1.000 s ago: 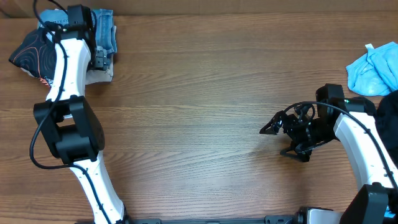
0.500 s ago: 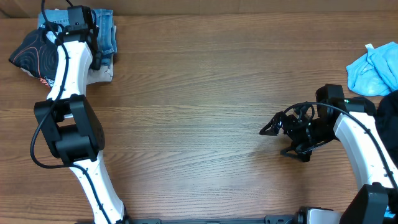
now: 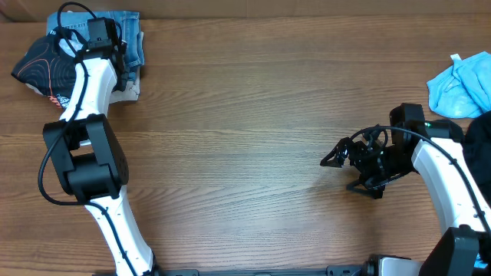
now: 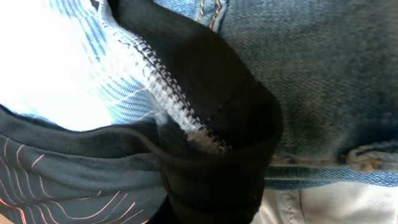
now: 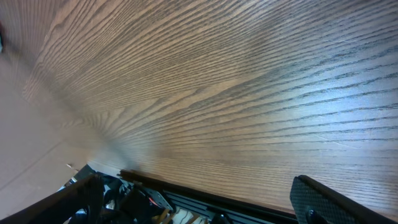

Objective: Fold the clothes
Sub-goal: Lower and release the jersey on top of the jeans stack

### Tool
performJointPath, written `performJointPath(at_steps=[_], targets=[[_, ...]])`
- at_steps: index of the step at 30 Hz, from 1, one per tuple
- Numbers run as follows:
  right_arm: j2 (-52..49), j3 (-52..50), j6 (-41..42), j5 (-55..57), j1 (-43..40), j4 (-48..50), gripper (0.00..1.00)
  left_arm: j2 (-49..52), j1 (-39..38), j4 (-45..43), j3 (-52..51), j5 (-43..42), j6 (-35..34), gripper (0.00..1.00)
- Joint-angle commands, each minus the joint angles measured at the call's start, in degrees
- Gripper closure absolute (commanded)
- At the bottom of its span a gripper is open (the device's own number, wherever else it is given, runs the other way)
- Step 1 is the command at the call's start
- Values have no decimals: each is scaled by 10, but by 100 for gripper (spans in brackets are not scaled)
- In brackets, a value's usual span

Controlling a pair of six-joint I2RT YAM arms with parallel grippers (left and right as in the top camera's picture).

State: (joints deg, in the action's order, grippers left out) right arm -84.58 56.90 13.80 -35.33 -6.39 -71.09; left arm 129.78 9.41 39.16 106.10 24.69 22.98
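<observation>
Pile of clothes (image 3: 84, 61) sat at the table's (image 3: 245, 115) far-left corner. Black jersey (image 3: 37, 65) with thin coral contour lines lay on the pile's left side, nearest the table's left edge. Jeans (image 3: 132, 37) lay at the pile's right side, with a white piece (image 3: 126, 92) poking out below them toward the table's middle.

Left gripper (image 3: 103, 34) was down in the pile between jersey and jeans, jaws pressed together. Its fingers didn't show in the left wrist view, so I couldn't tell what it pinched, if anything. That view was filled by a bunched black piece (image 4: 217, 124) with a white stitched seam, over denim and a pale blue striped fabric (image 4: 68, 81).

Right gripper (image 3: 341, 162) hovered over bare wood on the table's right half, well apart from the pile, jaws spread wide with nothing between them.

Light blue cloth (image 3: 460, 84) lay at the table's right edge.
</observation>
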Motion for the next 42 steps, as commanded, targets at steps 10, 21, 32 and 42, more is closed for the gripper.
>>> performJointPath(at_steps=[10,21,32,42], targets=[[13,14,-5,3,-2,3,0,-19,-14,42,75,-26,-75,96],[13,14,-5,3,-2,9,0,-19,-17,71,128,-151,-118,96],[13,14,-5,3,-2,10,0,11,-34,-45,127,-288,-234,96],[13,14,-5,3,-2,9,0,66,-54,-160,127,-282,-341,84]])
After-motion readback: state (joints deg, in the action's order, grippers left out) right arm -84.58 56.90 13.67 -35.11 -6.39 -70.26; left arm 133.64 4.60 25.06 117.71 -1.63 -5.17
